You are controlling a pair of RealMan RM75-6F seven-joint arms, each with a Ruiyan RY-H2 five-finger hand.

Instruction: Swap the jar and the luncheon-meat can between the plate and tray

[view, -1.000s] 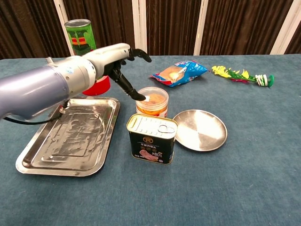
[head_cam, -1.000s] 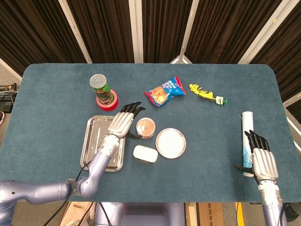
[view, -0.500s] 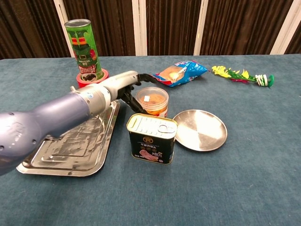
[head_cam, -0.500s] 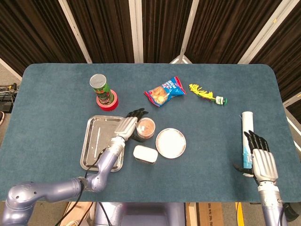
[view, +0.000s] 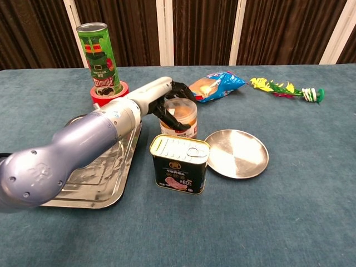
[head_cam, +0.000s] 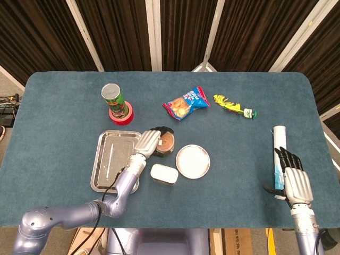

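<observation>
**Left hand wraps the jar**

The jar (view: pixel 181 115) stands on the cloth between tray and plate, just beyond the luncheon-meat can (view: pixel 179 163), and now the left hand (head_cam: pixel 151 141) is on it. A second ago that hand hovered above with its fingers stretched out over the lid; half a second ago it had dropped alongside. Now its dark fingers (view: pixel 168 114) curl round the jar's top and side, but the lid is mostly visible in the head view. The jar itself has not shifted. The can sits in its same spot, touching neither dish. The plate (view: pixel 251 161) to the right lies bare, and so does the tray (head_cam: pixel 106 162) to the left, the forearm stretched over its right edge.

Far right, the right hand (head_cam: pixel 292 180) rests where it was, fingers loosely apart beside a white tube (head_cam: pixel 279 143), gripping nothing.

Further back on the blue-green table cloth (head_cam: pixel 64 122): a green crisp canister (view: pixel 99 58) standing in a red tape roll (view: pixel 95 98), a snack bag (view: pixel 214 85), a yellow feathery toy (view: pixel 282 88). Behind the table hang dark curtains (head_cam: pixel 122 32) with pale frame bars across them.
</observation>
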